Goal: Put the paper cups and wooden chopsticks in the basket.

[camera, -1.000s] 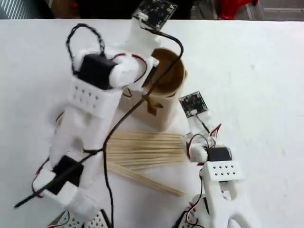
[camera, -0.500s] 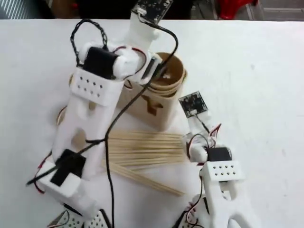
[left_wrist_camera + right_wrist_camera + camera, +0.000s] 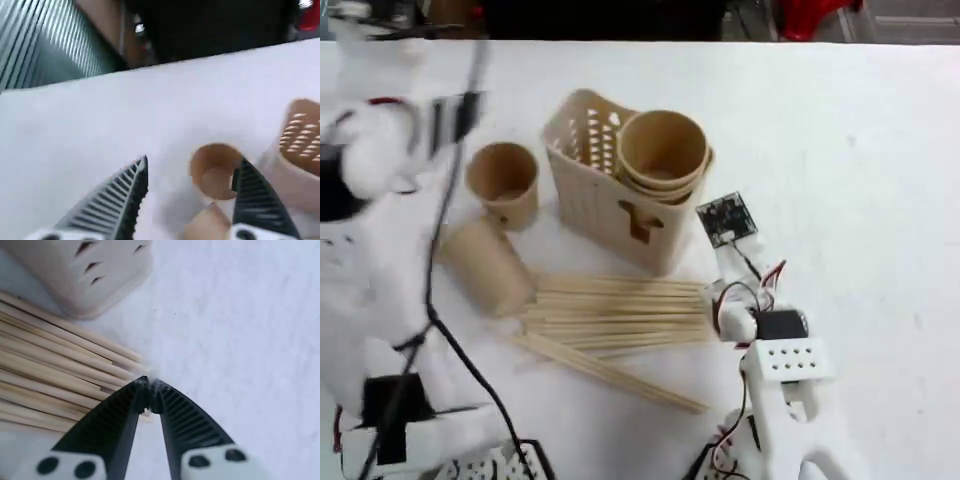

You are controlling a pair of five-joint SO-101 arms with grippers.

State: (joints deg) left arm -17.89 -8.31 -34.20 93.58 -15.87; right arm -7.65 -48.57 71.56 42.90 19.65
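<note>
Now the left gripper (image 3: 194, 161) hangs wide open over the table, gripping nothing, with an upright paper cup (image 3: 502, 182) showing between its fingers. A second cup (image 3: 485, 265) lies on its side beside the chopsticks (image 3: 620, 315). Stacked cups (image 3: 662, 150) sit in the basket (image 3: 600, 215). The right gripper (image 3: 149, 384) is pinched closed at the chopstick ends.
</note>
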